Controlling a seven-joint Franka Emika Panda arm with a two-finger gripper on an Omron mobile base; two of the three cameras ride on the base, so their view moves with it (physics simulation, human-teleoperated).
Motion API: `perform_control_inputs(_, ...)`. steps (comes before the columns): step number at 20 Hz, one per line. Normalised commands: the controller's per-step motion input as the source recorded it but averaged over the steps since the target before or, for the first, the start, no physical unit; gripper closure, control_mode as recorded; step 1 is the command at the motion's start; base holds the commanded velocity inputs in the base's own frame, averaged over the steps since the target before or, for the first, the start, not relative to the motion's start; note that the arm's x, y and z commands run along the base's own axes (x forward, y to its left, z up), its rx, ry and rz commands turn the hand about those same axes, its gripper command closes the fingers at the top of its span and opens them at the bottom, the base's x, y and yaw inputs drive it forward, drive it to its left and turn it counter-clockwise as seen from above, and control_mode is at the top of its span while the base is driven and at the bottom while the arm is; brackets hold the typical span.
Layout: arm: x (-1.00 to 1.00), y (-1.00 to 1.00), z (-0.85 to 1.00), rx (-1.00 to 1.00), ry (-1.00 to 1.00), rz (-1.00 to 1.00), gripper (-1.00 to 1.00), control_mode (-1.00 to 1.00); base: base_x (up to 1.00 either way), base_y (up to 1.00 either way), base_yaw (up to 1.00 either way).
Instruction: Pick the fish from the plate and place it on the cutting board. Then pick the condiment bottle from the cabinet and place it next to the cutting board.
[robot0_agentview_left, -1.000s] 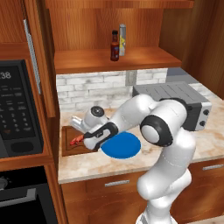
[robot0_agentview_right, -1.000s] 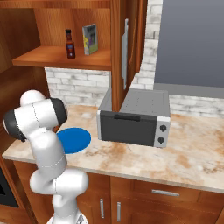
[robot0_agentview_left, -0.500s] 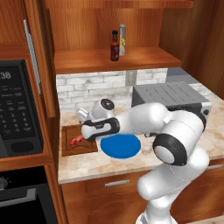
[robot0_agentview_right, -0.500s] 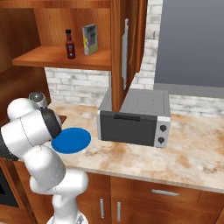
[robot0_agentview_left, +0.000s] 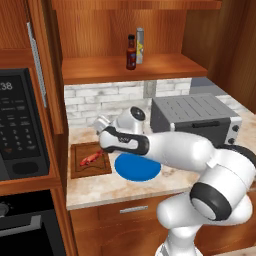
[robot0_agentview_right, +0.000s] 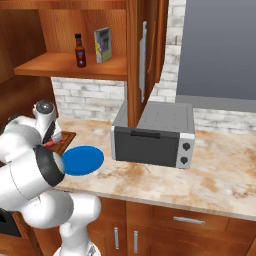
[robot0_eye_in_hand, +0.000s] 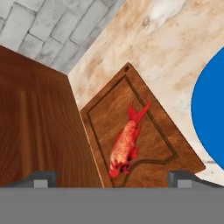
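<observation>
Fish (robot0_eye_in_hand: 127, 142) lies on the board (robot0_eye_in_hand: 148, 131), gripper (robot0_eye_in_hand: 111, 178) wide open above it.

The hand view shows the fish inside the board's groove, untouched, with the plate (robot0_eye_in_hand: 212, 118) at its right edge. The left base view adds the bottle (robot0_agentview_left: 131, 52) on the cabinet (robot0_agentview_left: 135, 69) shelf. The arm reaches low and left over the counter (robot0_agentview_left: 165, 177), holding nothing.

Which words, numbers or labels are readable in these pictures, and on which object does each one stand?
"38": display of the black microwave.
Microwave keypad: too small to read.
Condiment bottle red label: blurred, unreadable.
Grey cylinder yellow mark: no readable text.
</observation>
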Motion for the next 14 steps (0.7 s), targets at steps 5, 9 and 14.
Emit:
perform_control_inputs(5,-0.31,-0.12,0.46,0.08,0.0,0.0,-1.0,-1.0,0.0,0.0,0.0)
perform_control_inputs(9,-0.33,-0.1,0.32,0.13,0.0,-0.05,-1.0,-1.0,0.0,0.0,0.0)
perform_control_inputs(14,-0.25,-0.01,0.2,0.2,0.03,-0.1,-1.0,-1.0,0.0,0.0,0.0)
